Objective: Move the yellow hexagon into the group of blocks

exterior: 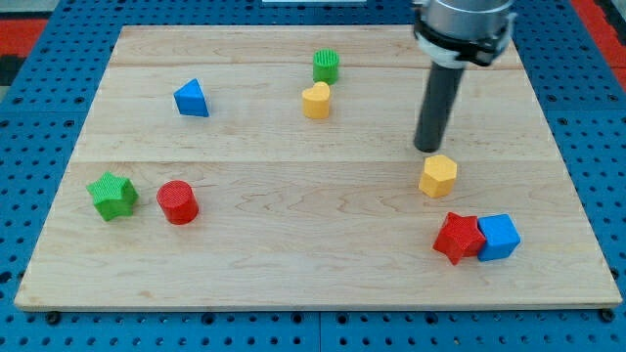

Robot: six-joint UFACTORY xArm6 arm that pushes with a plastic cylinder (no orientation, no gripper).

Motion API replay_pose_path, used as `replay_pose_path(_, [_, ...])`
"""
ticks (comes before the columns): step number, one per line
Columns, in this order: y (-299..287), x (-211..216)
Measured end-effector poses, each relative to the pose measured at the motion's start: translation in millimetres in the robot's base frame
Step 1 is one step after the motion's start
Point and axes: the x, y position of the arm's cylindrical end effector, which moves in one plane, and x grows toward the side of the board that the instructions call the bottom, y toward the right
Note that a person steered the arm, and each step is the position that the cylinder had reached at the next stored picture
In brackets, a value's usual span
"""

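Observation:
The yellow hexagon [438,176] lies on the wooden board at the view's right, a little above the pair formed by the red star [458,238] and the blue cube [499,237], which touch each other. My tip [427,148] stands just above the hexagon's upper left edge, close to it or touching it. The dark rod rises from there toward the view's top.
A green cylinder [326,66] and a yellow heart [316,100] sit near the top centre. A blue triangle [191,98] lies at the upper left. A green star [111,195] and a red cylinder [177,201] lie at the left. The board's right edge [577,196] is close to the pair.

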Motion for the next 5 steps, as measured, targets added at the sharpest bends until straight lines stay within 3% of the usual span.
replay_pose_path(2, [47, 38])
replay_pose_path(4, [-38, -6])
replay_pose_path(5, [-59, -5])
